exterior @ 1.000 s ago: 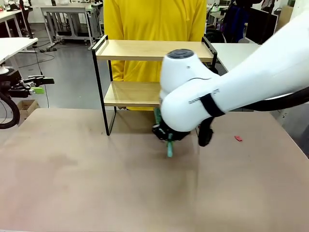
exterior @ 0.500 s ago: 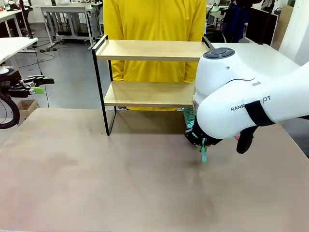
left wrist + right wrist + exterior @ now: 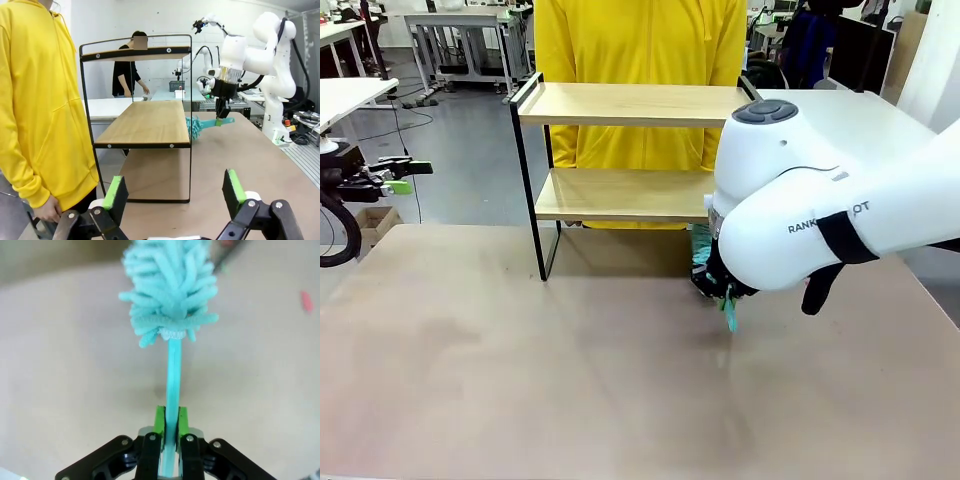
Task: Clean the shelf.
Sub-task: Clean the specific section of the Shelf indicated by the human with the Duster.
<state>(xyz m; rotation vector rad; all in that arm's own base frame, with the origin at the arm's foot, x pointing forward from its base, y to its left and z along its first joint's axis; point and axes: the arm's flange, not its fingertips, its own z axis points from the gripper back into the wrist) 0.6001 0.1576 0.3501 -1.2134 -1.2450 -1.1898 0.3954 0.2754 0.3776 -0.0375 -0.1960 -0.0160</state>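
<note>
Teal duster (image 3: 170, 300) clamped in right fingers (image 3: 160, 421) beside shelf (image 3: 620, 195); left fingers (image 3: 115, 192) spread.

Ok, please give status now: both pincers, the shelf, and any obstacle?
Right pincer shut on teal duster, head at the shelf's lower board end. Left pincer open, holding nothing. Person in yellow stands behind shelf.

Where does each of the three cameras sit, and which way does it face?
Front: between the arms, facing the shelf and the person in yellow; right arm crosses.
Left wrist: off the shelf's end, along its open left gripper; right arm beyond.
Right wrist: down its right gripper, shut on the teal duster.
Shared: the duster appears in both wrist views.
</note>
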